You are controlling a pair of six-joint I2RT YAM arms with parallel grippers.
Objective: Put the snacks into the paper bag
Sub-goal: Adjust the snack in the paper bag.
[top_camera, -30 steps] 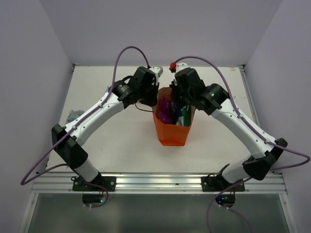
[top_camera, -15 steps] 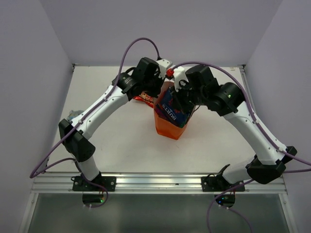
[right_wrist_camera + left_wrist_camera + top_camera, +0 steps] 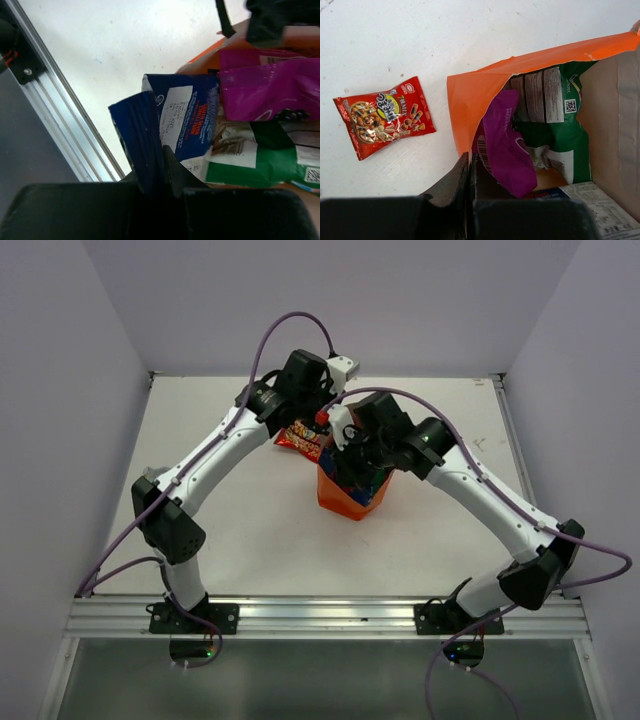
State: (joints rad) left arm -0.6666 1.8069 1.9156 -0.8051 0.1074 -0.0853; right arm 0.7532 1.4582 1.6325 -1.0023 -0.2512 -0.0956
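Your right gripper (image 3: 162, 170) is clamped on the dark blue packet (image 3: 185, 120) at the mouth of the paper bag (image 3: 480, 90); your left gripper (image 3: 470, 172) is pinched shut on the bag's orange rim.

From the right fingers outward, the blue foil stands creased and upright, a white printed label on its face; just beside it in the bag lie the glossy, crumpled magenta packet (image 3: 507, 145) and the green-and-white packet (image 3: 555, 115), overlapping against the pale, matte paper inside; the rim by the left fingers is folded into a sharp orange flap; the red packet (image 3: 382, 116) lies flat on the white table (image 3: 420, 45), outside the bag and near it, its edges crimped.
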